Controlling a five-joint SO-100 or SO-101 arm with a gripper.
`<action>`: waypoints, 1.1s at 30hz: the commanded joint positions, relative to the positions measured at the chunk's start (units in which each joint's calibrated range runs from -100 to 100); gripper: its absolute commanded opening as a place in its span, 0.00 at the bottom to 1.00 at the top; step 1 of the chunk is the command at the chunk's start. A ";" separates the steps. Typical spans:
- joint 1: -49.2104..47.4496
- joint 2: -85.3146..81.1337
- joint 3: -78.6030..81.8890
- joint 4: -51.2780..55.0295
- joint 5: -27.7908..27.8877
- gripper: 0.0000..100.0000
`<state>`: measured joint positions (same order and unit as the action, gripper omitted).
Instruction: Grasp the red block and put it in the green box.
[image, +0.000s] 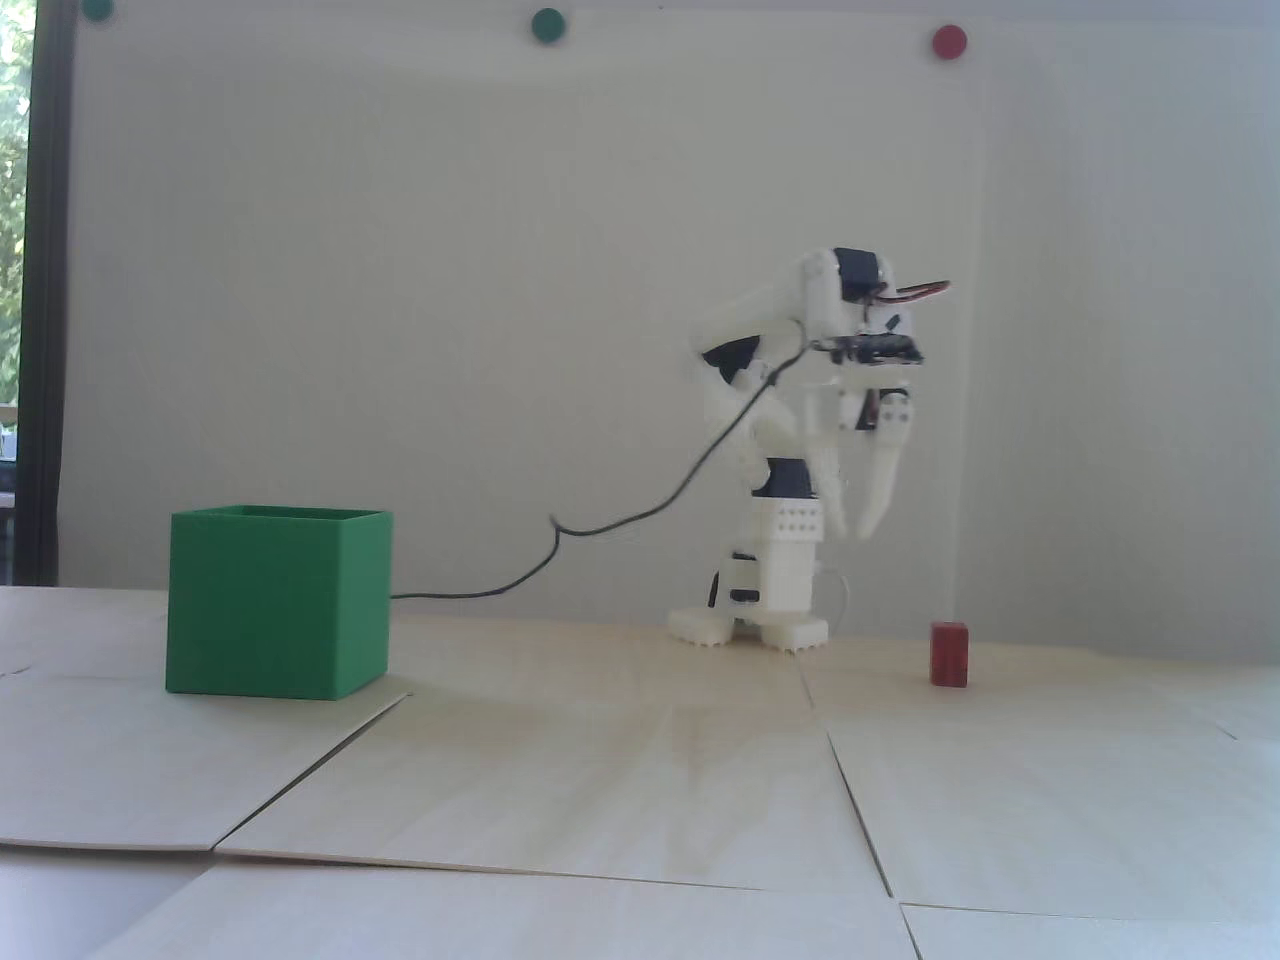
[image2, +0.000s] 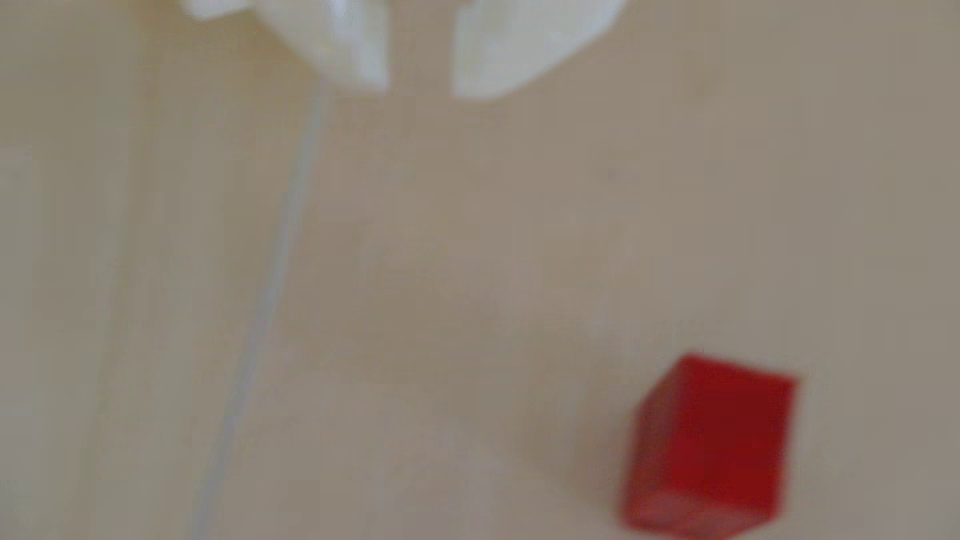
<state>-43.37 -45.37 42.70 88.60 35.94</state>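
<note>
The red block (image: 949, 654) stands upright on the pale wooden table, to the right of the arm's base in the fixed view. My white gripper (image: 852, 528) hangs pointing down, well above the table and up-left of the block. Its fingers are apart with nothing between them. In the blurred wrist view the two fingertips (image2: 373, 78) enter from the top edge, the gripper (image2: 420, 88) is open, and the red block (image2: 711, 451) lies far off at the lower right. The green box (image: 278, 610) sits at the left of the table, its top open.
A black cable (image: 560, 535) runs from the arm down behind the green box. The table is made of plywood panels with seams (image: 300, 770). Green dots (image: 547, 25) and a red dot (image: 948, 41) are on the back wall. A pale seam line (image2: 265, 311) shows in the wrist view.
</note>
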 joint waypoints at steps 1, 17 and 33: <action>-10.15 0.17 -4.64 0.44 -4.39 0.03; -15.62 1.12 -4.19 -12.46 -12.67 0.03; -5.16 10.91 -4.64 -15.33 -7.93 0.03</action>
<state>-49.10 -34.83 42.70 74.88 27.77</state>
